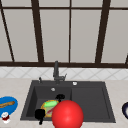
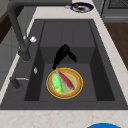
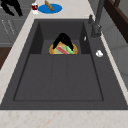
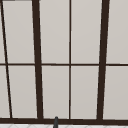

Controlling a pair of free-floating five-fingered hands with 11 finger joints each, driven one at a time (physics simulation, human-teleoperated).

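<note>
Fingers of the right hand [image 2: 63, 53] hang curled and downward just above the back rim of the plate [image 2: 77, 88], holding nothing and, as far as the side views show, not quite touching it. The plate lies flat on the floor of the sink [image 2: 97, 67]'s deep left basin, carrying a green vegetable [image 2: 56, 83] and a red strip [image 2: 65, 79] side by side. To do this well, the hand would best come down slowly at the rim and stay off the food. The left hand [image 1: 39, 114] hovers out in front of the counter, fingers curled on nothing. The plate is round with a glossy yellow rim, the sink matte dark grey and square-cornered. A smooth red ball [image 1: 67, 115] sits in front.
</note>
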